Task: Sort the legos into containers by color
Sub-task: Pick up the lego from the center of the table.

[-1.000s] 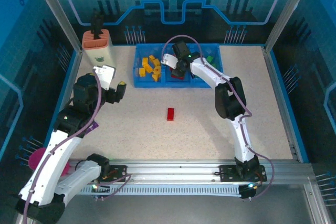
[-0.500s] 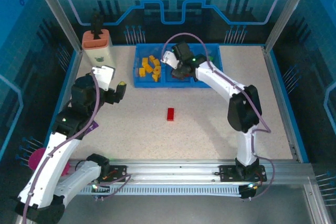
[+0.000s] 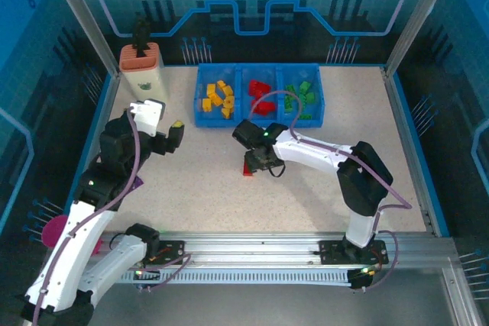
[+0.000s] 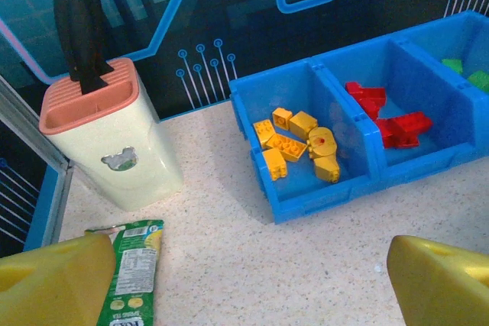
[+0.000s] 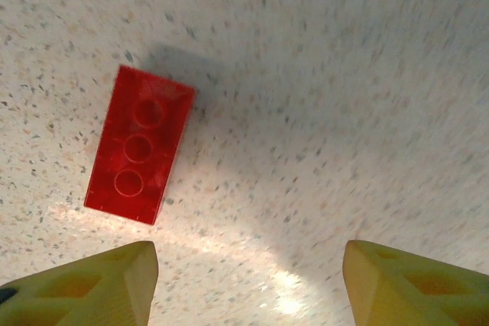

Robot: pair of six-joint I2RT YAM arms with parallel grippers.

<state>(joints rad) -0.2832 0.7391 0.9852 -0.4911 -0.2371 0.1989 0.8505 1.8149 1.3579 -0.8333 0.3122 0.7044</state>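
Mid-bench, the right gripper [image 3: 260,159] hangs over the last loose brick, the red lego [image 5: 139,146]. Its fingers stand apart with nothing but bare bench [image 5: 321,97] between them. From the top view the brick lies flat about halfway between the arm bases and the tray.

In the right wrist view its long axis runs up and down the picture, leaning slightly, with three round marks in a row facing the camera. That sets its long sides across the closing line, which looks good for a pinch.

The trouble is the offset. The brick sits toward the finger at the left of that view, not centred in the gap. If the gripper drops straight down, that finger could land on the brick or nudge it askew, and the fingers would close on nothing.

Further back on the left, the left gripper [image 4: 244,280] waits with fingers wide and empty, and a green snack packet [image 4: 131,272] lies beside one of them.

At the far edge is the blue tray [image 3: 258,122], with yellow bricks [image 3: 216,97] on the left, red bricks [image 3: 262,95] in the middle and green bricks [image 3: 302,93] on the right.
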